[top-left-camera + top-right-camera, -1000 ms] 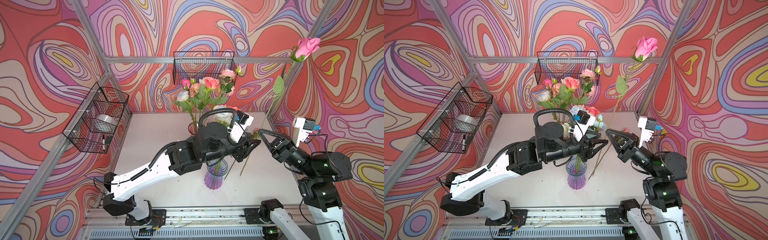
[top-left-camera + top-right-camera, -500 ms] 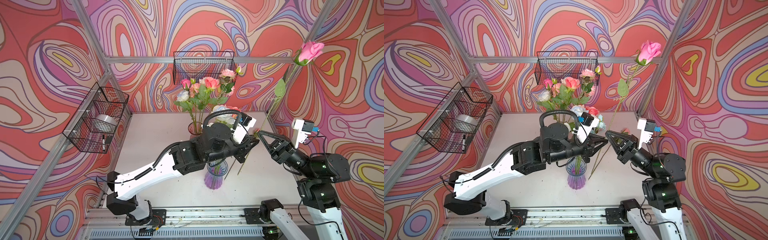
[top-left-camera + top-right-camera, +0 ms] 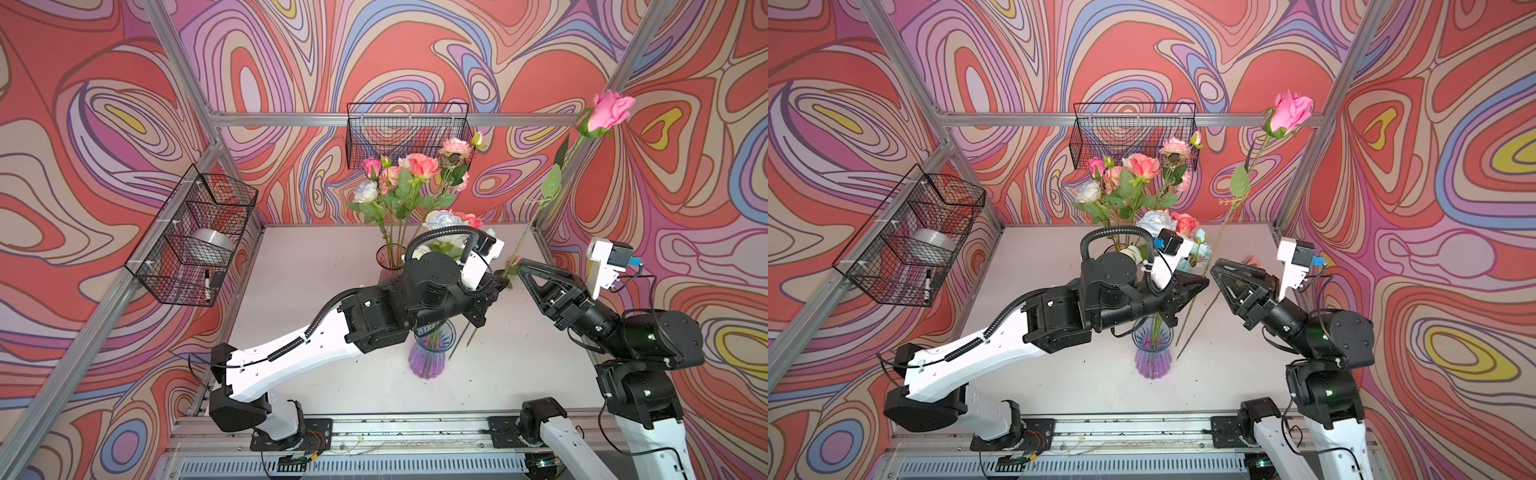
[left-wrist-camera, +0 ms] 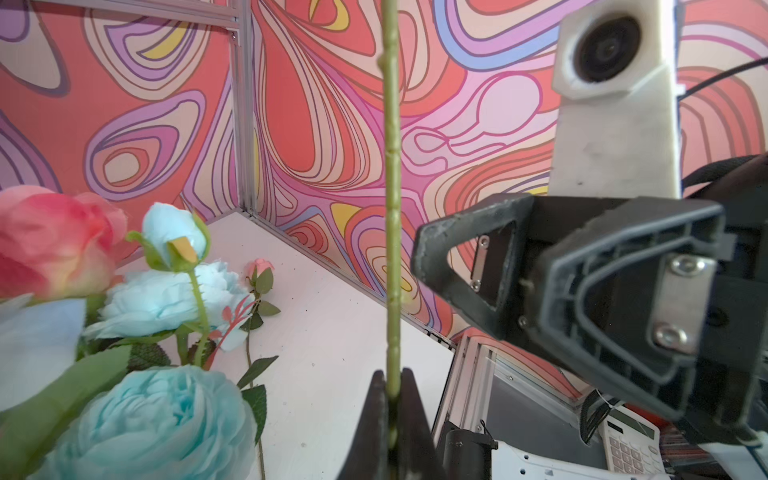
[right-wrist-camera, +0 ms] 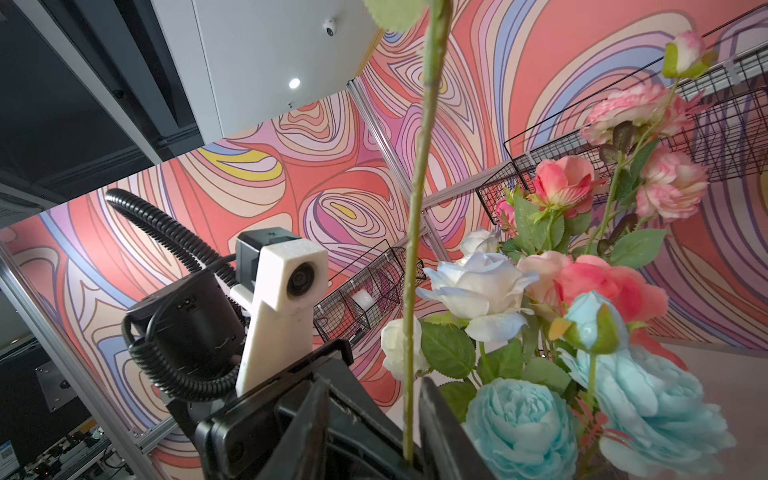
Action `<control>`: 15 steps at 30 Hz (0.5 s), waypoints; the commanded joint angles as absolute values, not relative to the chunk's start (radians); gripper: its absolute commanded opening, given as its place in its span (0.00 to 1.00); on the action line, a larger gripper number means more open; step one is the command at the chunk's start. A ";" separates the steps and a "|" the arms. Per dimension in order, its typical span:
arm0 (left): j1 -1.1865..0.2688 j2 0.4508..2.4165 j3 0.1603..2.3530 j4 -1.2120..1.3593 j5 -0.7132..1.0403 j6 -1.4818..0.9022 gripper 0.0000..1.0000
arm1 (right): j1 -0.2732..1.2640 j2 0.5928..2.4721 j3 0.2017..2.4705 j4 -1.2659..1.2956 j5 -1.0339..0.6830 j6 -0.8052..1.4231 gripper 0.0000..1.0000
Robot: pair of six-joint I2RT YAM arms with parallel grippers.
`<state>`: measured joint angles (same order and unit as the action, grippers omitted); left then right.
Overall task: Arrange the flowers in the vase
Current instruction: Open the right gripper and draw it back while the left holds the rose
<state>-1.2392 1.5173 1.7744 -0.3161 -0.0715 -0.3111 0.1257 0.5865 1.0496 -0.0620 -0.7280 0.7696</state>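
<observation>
Showing only in wrist views: left pincer [image 4: 391, 384] clamps the stem [image 4: 391, 208], right pincer [image 5: 372, 388] parted

We see a side wire basket [image 3: 158, 266] holding a tape roll [image 3: 210, 245] and a marker [image 3: 206, 286]. A back wire basket [image 3: 395, 137] hangs from the rear rail [image 3: 291, 119].

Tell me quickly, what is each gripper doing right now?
Left gripper: closed on the pink rose's stem.
Right gripper: open, gripping nothing.
</observation>
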 commanded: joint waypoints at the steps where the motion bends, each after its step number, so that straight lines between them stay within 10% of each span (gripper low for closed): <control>1: -1.240 1.409 1.738 -0.222 -0.102 -0.278 0.00 | 0.126 0.567 1.088 -0.099 -0.651 0.723 0.37; 15: -1.241 1.010 1.012 0.449 -0.187 -0.065 0.00 | 0.125 0.573 1.000 -0.283 -0.343 0.636 0.35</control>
